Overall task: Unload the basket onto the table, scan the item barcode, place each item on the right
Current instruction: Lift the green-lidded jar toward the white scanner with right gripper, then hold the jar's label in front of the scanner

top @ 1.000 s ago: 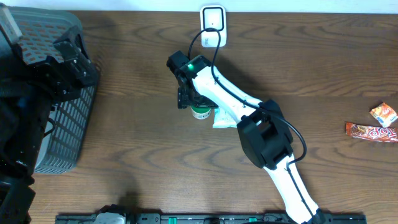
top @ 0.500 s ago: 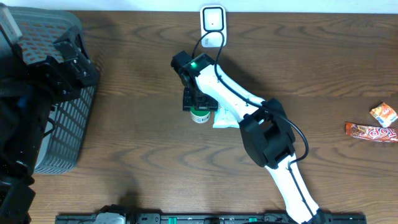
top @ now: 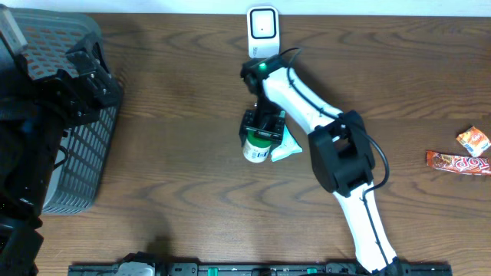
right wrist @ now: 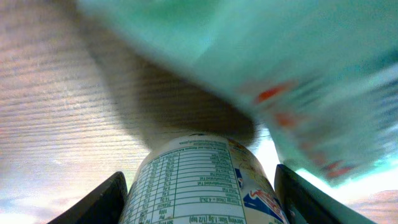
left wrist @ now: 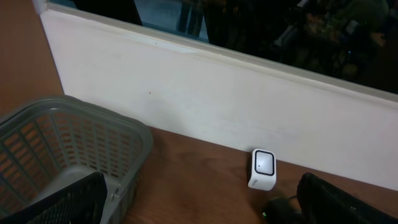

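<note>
Moved: right gripper [top: 259,139] carried the tub [top: 255,151] rightward.
Grip: squeezed the tub; left gripper [left wrist: 199,205] gaped, empty.
Scanner [top: 262,29]: straight beyond the tub, right arm nearer.

We seem to be looking at a test lab dressed as a shop checkout. On a wood-grain table [top: 169,176] we see a white barcode scanner [top: 262,29] at the far edge, a grey shopping basket [top: 77,161] at the left edge and wrapped snacks [top: 458,162] near the right edge. Beyond the far edge we find a plain white wall [left wrist: 186,106] under dark glass [left wrist: 280,37].
</note>
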Motion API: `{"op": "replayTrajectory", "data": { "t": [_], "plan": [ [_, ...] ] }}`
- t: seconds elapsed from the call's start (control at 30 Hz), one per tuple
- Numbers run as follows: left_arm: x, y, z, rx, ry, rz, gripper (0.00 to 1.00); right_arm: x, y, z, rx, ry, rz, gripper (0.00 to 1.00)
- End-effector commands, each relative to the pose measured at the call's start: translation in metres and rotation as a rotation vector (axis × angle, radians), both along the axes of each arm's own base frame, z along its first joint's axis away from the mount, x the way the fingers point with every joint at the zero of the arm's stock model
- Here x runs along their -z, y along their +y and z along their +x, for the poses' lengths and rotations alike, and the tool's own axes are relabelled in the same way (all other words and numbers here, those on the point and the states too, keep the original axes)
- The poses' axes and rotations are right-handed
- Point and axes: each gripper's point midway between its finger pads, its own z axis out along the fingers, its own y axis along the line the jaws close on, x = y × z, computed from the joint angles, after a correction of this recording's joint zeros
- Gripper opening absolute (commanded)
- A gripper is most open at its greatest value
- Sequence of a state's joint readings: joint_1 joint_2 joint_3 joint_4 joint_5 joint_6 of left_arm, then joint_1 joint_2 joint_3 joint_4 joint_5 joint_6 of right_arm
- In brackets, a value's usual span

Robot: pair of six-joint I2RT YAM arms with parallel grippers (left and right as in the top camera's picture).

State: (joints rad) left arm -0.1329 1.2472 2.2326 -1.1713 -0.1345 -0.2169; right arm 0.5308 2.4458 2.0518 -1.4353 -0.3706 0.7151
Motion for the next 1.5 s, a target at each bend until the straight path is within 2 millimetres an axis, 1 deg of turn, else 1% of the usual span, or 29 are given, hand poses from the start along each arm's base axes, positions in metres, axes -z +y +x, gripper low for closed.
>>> {"op": "replayTrajectory", "data": {
  "t": [0.0,0.07,0.17,0.27,0.53,0.73,0.83,0.97,1.1,1.27,1.37,1.47],
  "plan": [
    [0.0,0.001,-0.002,-0.007,-0.002,-0.004,0.98,-0.009,0.006,-0.004,0.041,0.077,0.099,0.56],
    [0.0,0.001,-0.002,-0.007,-0.002,-0.004,0.98,-0.012,0.005,-0.007,0.061,0.107,0.116,0.54],
    [0.0,0.001,-0.002,-0.007,-0.002,-0.004,0.98,-0.02,0.01,-0.011,0.061,0.143,0.175,0.46],
    [0.0,0.001,-0.002,-0.007,-0.001,-0.003,0.98,-0.027,0.018,-0.014,0.053,0.164,0.24,0.47],
    [0.0,0.001,-0.002,-0.007,-0.002,-0.003,0.98,-0.029,0.023,-0.019,0.045,0.173,0.246,0.52],
    [0.0,0.001,-0.002,-0.007,-0.002,-0.004,0.98,-0.032,0.026,-0.021,0.036,0.17,0.252,0.52],
    [0.0,0.001,-0.002,-0.007,-0.002,-0.004,0.98,-0.037,0.029,-0.023,0.027,0.16,0.258,0.52],
    [0.0,0.001,-0.002,-0.007,-0.002,-0.003,0.98,-0.051,0.032,-0.023,0.013,0.129,0.276,0.53],
    [0.0,0.001,-0.002,-0.007,-0.002,-0.004,0.98,-0.071,0.036,-0.025,-0.005,0.086,0.301,0.54],
    [0.0,0.001,-0.002,-0.007,-0.002,-0.004,0.98,-0.091,0.045,-0.034,-0.04,0.051,0.323,0.54],
    [0.0,0.001,-0.002,-0.007,-0.002,-0.004,0.98,-0.096,0.051,-0.043,-0.066,0.052,0.325,0.54],
    [0.0,0.001,-0.002,-0.007,-0.002,-0.003,0.98,-0.097,0.055,-0.052,-0.085,0.067,0.317,0.54]
  ]
}}
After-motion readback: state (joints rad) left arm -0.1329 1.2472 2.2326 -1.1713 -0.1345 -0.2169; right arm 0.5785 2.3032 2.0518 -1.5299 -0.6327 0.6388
